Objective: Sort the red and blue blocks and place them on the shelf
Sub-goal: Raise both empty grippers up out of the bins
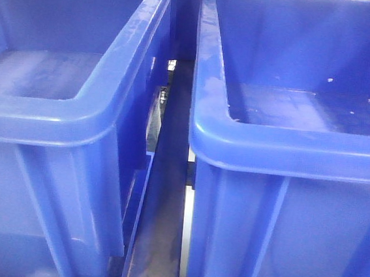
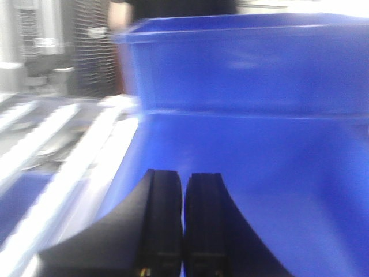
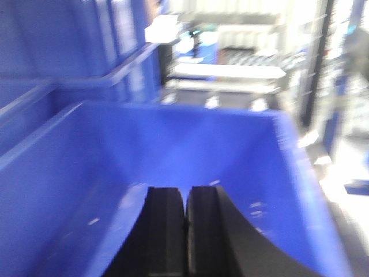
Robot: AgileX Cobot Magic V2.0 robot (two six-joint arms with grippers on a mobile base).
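No red or blue blocks show in any view. Two large blue plastic bins fill the front view: the left bin (image 1: 75, 118) and the right bin (image 1: 289, 148), both with bare floors as far as I see. My left gripper (image 2: 184, 179) is shut and empty, held over a blue bin (image 2: 248, 109). My right gripper (image 3: 186, 193) is shut and empty, held over the inside of a blue bin (image 3: 190, 144). Both wrist views are blurred.
A narrow gap (image 1: 163, 195) with a blue rail runs between the two bins. White shelf bars (image 2: 63, 150) lie left of the bin in the left wrist view. Shelving and white trays (image 3: 230, 69) stand beyond the bin in the right wrist view.
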